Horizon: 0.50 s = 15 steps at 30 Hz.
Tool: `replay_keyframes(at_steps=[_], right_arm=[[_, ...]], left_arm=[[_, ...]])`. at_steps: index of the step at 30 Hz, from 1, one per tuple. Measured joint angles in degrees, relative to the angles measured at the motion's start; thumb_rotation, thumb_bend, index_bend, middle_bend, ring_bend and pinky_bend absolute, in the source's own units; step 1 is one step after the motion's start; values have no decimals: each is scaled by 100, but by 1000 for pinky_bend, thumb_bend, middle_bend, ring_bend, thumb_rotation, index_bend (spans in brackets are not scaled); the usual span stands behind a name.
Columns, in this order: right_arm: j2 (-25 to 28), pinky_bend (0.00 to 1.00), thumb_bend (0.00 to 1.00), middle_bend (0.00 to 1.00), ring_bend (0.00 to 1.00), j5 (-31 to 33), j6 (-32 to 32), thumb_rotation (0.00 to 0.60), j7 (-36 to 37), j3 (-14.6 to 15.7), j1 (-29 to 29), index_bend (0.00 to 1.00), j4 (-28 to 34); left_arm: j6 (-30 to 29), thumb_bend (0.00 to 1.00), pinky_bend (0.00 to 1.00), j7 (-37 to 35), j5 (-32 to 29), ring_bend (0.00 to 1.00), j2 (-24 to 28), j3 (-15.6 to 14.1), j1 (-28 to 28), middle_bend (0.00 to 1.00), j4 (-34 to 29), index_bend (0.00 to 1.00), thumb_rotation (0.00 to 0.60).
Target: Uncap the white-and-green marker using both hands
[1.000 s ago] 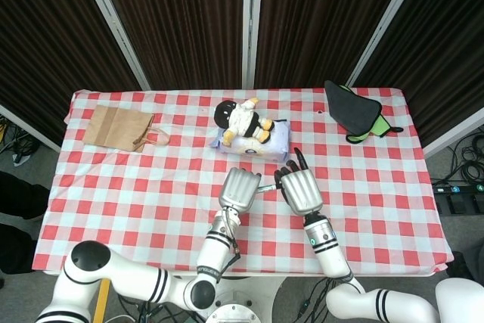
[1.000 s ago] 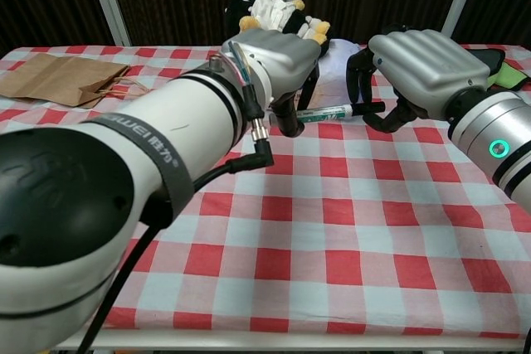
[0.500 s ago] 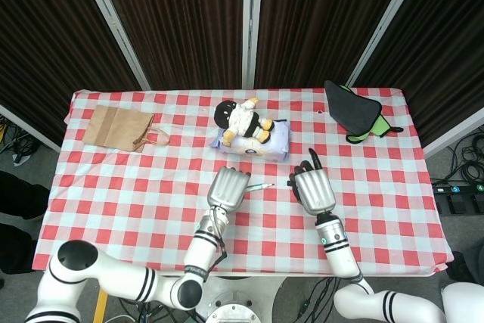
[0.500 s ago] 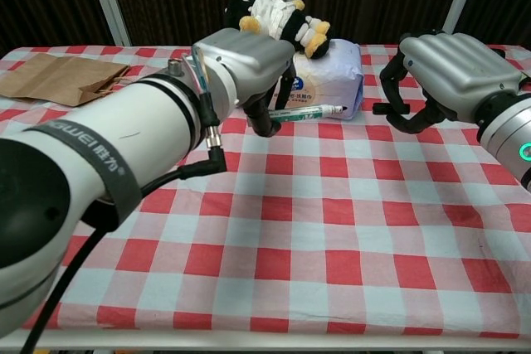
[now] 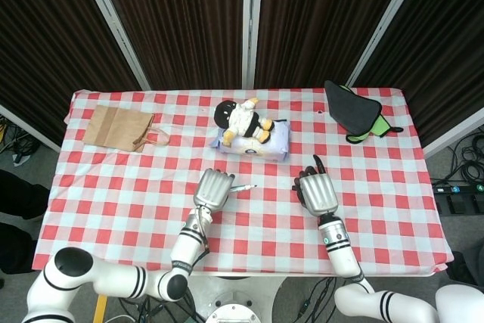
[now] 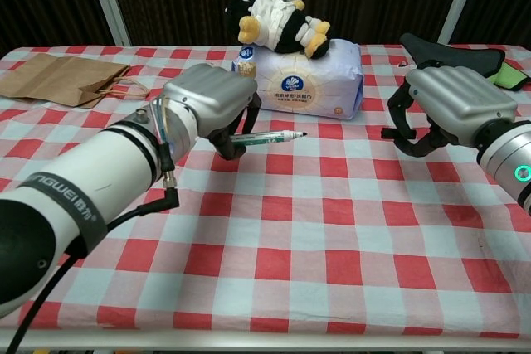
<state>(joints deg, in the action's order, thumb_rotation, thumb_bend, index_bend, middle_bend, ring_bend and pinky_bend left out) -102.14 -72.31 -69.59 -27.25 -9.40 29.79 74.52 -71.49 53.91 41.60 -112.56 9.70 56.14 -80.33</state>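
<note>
The left robot hand (image 6: 211, 99) is curled around the marker (image 6: 267, 137), gripping its barrel with the dark tip bared and pointing toward the right side, level above the checked counter (image 6: 332, 230). In the head view that hand (image 5: 212, 189) sits left of centre, with the marker (image 5: 242, 187) jutting out from it as a thin pale line. The right robot hand (image 6: 452, 105) hangs well apart from the marker, off to the right, its dark fingers (image 6: 397, 113) bent inward; a short dark piece sticks out between them that looks like the cap (image 6: 390, 131), though it is too small and shadowed to be sure. From above this hand (image 5: 318, 191) shows only its grey back with one finger raised. Behind the hands, a tissue pack (image 6: 307, 80) lies on the counter with a plush toy (image 6: 278, 21) stretched across its top. A brown paper bag (image 5: 119, 128) lies flat near the far left corner, and a black-and-green cloth (image 5: 355, 112) lies near the far right corner.
</note>
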Motion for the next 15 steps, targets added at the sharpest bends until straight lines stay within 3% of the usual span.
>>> replay_keyframes(at_steps=[4,9,13,15], right_arm=[[-123,89,326,671,330,34,97,600,76,10,16,744,-214],[-188,58,251,568,265,158,315,600,83,17,42,617,-336],[-151,4,71,416,157,226,441,600,73,29,54,472,-295],[-112,0,32,368,123,250,475,600,61,41,50,415,-228]], left_arm=[[178,390,585,-260,202,517,-100,-126,-168,578,333,562,600],[364,266,553,-465,354,465,-139,-179,-323,520,512,499,600],[434,217,538,-595,498,448,-127,-177,-428,485,575,457,600],[446,199,532,-632,539,442,-102,-150,-471,469,557,435,600]])
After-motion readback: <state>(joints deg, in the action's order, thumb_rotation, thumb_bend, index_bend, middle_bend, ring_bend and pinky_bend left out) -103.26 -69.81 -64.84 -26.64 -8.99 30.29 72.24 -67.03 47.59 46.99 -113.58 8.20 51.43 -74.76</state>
